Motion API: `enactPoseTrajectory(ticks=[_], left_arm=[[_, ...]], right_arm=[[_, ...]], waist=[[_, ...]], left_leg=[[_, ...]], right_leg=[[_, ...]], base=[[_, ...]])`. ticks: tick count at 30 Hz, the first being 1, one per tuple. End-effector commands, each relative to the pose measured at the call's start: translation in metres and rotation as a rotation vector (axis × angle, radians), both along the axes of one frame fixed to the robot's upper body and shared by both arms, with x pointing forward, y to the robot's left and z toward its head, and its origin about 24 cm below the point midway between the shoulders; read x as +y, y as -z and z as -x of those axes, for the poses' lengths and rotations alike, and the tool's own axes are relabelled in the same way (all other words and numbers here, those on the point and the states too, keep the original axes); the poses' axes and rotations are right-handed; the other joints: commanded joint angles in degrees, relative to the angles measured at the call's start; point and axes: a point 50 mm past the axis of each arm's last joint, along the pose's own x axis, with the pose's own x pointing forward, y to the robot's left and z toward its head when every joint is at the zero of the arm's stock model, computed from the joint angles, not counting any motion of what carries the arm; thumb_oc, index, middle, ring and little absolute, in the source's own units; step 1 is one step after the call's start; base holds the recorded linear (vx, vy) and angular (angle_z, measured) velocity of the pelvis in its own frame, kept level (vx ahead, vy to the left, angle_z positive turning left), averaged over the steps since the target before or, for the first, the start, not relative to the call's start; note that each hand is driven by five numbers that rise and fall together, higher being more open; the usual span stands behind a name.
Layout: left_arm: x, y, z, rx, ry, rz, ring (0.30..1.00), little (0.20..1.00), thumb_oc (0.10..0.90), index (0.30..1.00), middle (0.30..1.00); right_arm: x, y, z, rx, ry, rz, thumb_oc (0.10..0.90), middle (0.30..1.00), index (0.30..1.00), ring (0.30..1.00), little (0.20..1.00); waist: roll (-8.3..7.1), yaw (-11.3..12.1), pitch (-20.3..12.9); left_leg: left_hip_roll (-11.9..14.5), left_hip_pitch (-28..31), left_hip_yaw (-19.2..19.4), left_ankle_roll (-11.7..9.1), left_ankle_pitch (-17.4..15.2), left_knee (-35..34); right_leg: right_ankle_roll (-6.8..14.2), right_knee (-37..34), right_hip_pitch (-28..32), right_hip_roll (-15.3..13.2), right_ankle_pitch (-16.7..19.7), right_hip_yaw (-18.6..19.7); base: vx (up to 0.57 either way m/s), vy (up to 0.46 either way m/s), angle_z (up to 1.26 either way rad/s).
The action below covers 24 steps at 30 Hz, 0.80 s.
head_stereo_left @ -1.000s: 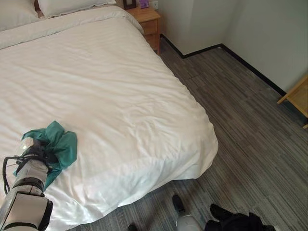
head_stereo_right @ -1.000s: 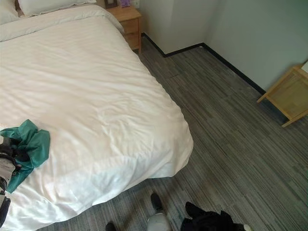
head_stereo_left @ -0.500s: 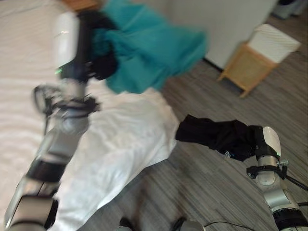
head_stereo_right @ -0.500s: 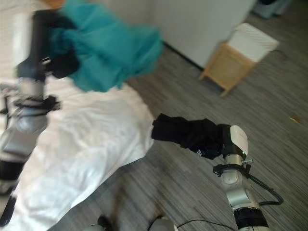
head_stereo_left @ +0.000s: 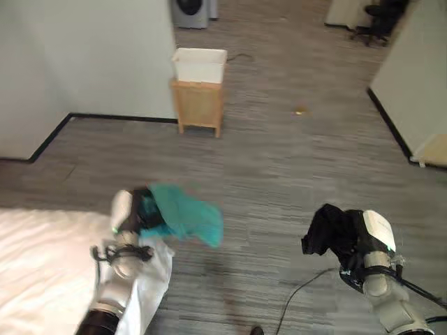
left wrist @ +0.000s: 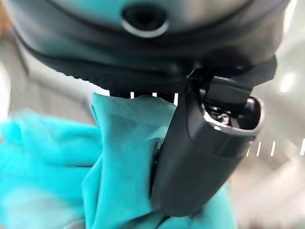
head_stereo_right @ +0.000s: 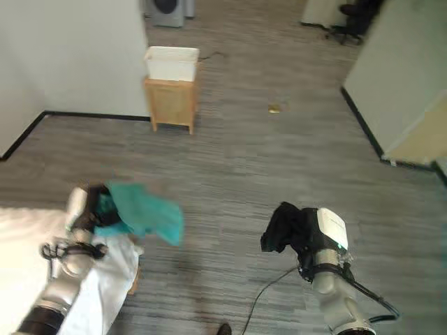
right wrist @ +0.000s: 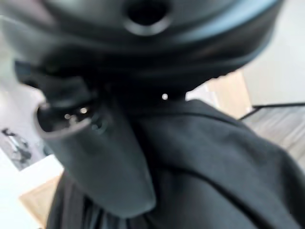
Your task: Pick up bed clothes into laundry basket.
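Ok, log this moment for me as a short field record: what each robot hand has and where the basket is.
left robot hand: shut on teal garment, held in the air beside the bed corner
right robot hand: shut on black garment, held above the floor
laundry basket: against the wall, apart from both hands
garments in basket: none visible

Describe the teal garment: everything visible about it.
The teal garment is soft, thin, crumpled cloth, bunched at one end in the left hand, whose thumb presses into its folds. The rest droops loosely from the hand, hanging in the air above the grey floor beside the bed corner. Nothing else touches it.
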Motion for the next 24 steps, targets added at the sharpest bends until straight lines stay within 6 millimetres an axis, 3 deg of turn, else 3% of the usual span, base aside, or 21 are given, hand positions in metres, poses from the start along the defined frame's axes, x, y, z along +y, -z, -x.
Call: enactPoseTrajectory(ticks=[1,2,4,5,6,8,9,10,12,14,17,18,20,22,23,24], left_arm=[[0.005,-0.060,-0.035,-0.283,0.003,-0.035,0.300,0.300,0.400,0.300,0.300],[0.005,-0.060,-0.035,-0.284,0.003,-0.035,0.300,0.300,0.400,0.300,0.300],[0.004,-0.051,-0.032,-0.242,-0.005,-0.017,0.300,0.300,0.400,0.300,0.300],[0.013,-0.050,-0.027,-0.225,-0.011,-0.035,0.300,0.300,0.400,0.300,0.300],[0.016,-0.050,-0.029,-0.229,-0.035,-0.028,0.300,0.300,0.400,0.300,0.300],[0.024,-0.048,-0.028,-0.202,-0.062,-0.057,0.300,0.300,0.400,0.300,0.300],[0.030,-0.044,-0.026,-0.175,-0.074,-0.085,0.300,0.300,0.400,0.300,0.300],[0.037,-0.035,-0.021,-0.135,-0.102,-0.101,0.300,0.300,0.400,0.300,0.300],[0.038,-0.032,-0.017,-0.119,-0.105,-0.103,0.300,0.300,0.400,0.300,0.300],[0.049,-0.018,-0.004,-0.040,-0.125,-0.132,0.300,0.300,0.400,0.300,0.300],[0.058,-0.013,0.006,0.000,-0.145,-0.156,0.300,0.300,0.400,0.300,0.300],[0.057,-0.009,0.005,0.026,-0.123,-0.172,0.300,0.300,0.400,0.300,0.300],[0.057,-0.008,0.004,0.035,-0.112,-0.184,0.300,0.300,0.400,0.300,0.300],[0.057,-0.010,0.000,0.041,-0.092,-0.202,0.300,0.300,0.400,0.300,0.300],[0.057,-0.012,-0.002,0.032,-0.090,-0.208,0.300,0.300,0.400,0.300,0.300],[0.058,-0.014,-0.003,0.026,-0.093,-0.217,0.300,0.300,0.400,0.300,0.300]], right_arm=[[0.014,-0.074,-0.036,-0.290,-0.144,0.135,0.400,0.300,0.300,0.300,0.300],[0.014,-0.074,-0.037,-0.291,-0.144,0.135,0.400,0.300,0.300,0.300,0.300],[0.017,-0.068,-0.038,-0.261,-0.144,0.123,0.400,0.300,0.300,0.300,0.300],[-0.031,-0.113,-0.028,-0.321,-0.067,0.166,0.400,0.300,0.300,0.300,0.300],[-0.028,-0.104,-0.026,-0.339,-0.045,0.112,0.400,0.300,0.300,0.300,0.300],[-0.011,-0.108,-0.030,-0.364,-0.121,0.067,0.400,0.300,0.300,0.300,0.300],[-0.003,-0.114,-0.029,-0.380,-0.174,0.064,0.400,0.300,0.300,0.300,0.300],[-0.003,-0.116,-0.028,-0.390,-0.187,0.052,0.400,0.300,0.300,0.300,0.300],[-0.002,-0.115,-0.028,-0.376,-0.196,0.044,0.400,0.300,0.300,0.300,0.300],[-0.002,-0.106,-0.028,-0.328,-0.197,0.034,0.400,0.300,0.300,0.300,0.300],[0.002,-0.096,-0.027,-0.292,-0.195,0.008,0.400,0.300,0.300,0.300,0.300],[0.006,-0.085,-0.025,-0.269,-0.194,-0.017,0.400,0.300,0.300,0.300,0.300],[0.009,-0.076,-0.024,-0.254,-0.183,-0.046,0.400,0.300,0.300,0.300,0.300],[0.014,-0.069,-0.026,-0.246,-0.178,-0.069,0.400,0.300,0.300,0.300,0.300],[0.016,-0.067,-0.027,-0.243,-0.174,-0.079,0.400,0.300,0.300,0.300,0.300],[0.019,-0.065,-0.028,-0.244,-0.174,-0.088,0.400,0.300,0.300,0.300,0.300]], waist=[[-0.28,3.13,0.66],[-0.33,3.12,0.52],[-0.89,4.14,1.09],[-1.95,4.41,0.82],[-2.25,4.86,0.91],[-1.78,5.31,0.49],[-0.92,5.39,-0.10],[-0.11,5.82,-0.29],[0.22,5.74,-0.30],[0.06,5.85,-0.85],[-0.48,6.43,-2.07],[-2.37,6.82,-2.60],[-4.00,7.28,-2.52],[-6.05,6.87,-1.83],[-6.10,6.40,-1.27],[-5.92,5.96,-0.97]], left_leg=[[-3.19,-6.58,0.45,2.75,1.69,2.78],[-3.28,-6.84,0.59,3.04,1.84,2.74],[-5.30,-10.30,2.14,3.92,-1.59,3.10],[-6.31,-12.27,3.80,4.42,-2.67,2.56],[-7.14,-13.44,5.84,5.01,-3.42,0.33],[-8.88,-12.70,9.75,5.44,-2.46,-9.37],[-10.07,-11.63,11.50,5.25,-0.23,-17.13],[-9.44,-13.00,11.41,3.97,1.85,-23.81],[-8.84,-13.16,12.88,4.35,3.67,-27.60],[-6.44,-13.18,14.45,4.15,4.06,-30.35],[-6.37,-12.44,14.38,4.28,6.19,-30.16],[-7.38,-11.59,14.62,5.55,6.28,-29.48],[-8.55,-11.26,14.91,6.82,4.75,-28.52],[-10.96,-9.87,15.51,9.51,0.91,-27.31],[-11.51,-8.97,14.98,10.29,-0.41,-26.79],[-12.15,-7.61,14.84,11.27,-1.97,-26.71]], right_leg=[[3.80,0.66,4.12,-1.32,-7.71,2.45],[3.82,0.62,3.84,-1.43,-7.46,2.45],[3.97,0.35,4.80,-0.74,-8.50,3.25],[4.31,0.19,5.35,-0.10,-9.09,4.15],[4.57,0.19,5.80,0.45,-9.76,5.12],[5.36,0.19,6.41,1.65,-10.56,6.25],[6.13,0.19,6.94,2.53,-11.15,6.60],[6.87,0.19,9.10,3.05,-12.80,7.24],[7.16,0.19,9.85,2.99,-13.07,6.71],[8.06,0.56,12.22,2.91,-14.88,6.85],[8.58,2.61,13.32,2.54,-16.48,8.59],[9.72,7.41,13.37,1.21,-13.92,8.90],[11.28,11.76,12.17,-0.24,-12.11,8.81],[14.91,22.31,7.98,-2.72,-3.73,9.12],[15.09,27.53,5.83,-3.46,1.06,9.29],[15.09,32.21,3.02,-4.85,2.95,8.70]], base=[[0.10,-0.193,-0.78],[0.11,-0.169,-0.28],[0.15,-0.128,-0.13],[0.24,-0.131,-0.01],[0.34,-0.082,-0.19],[0.35,0.035,-0.37],[0.58,0.159,-0.40],[0.48,0.138,-0.34],[0.42,0.104,-0.47],[0.75,0.115,-0.53],[0.61,0.096,-0.22],[0.43,0.060,-0.20],[0.46,0.080,-0.16],[0.47,0.103,0.14],[0.44,0.134,0.37],[0.45,0.116,0.31]])
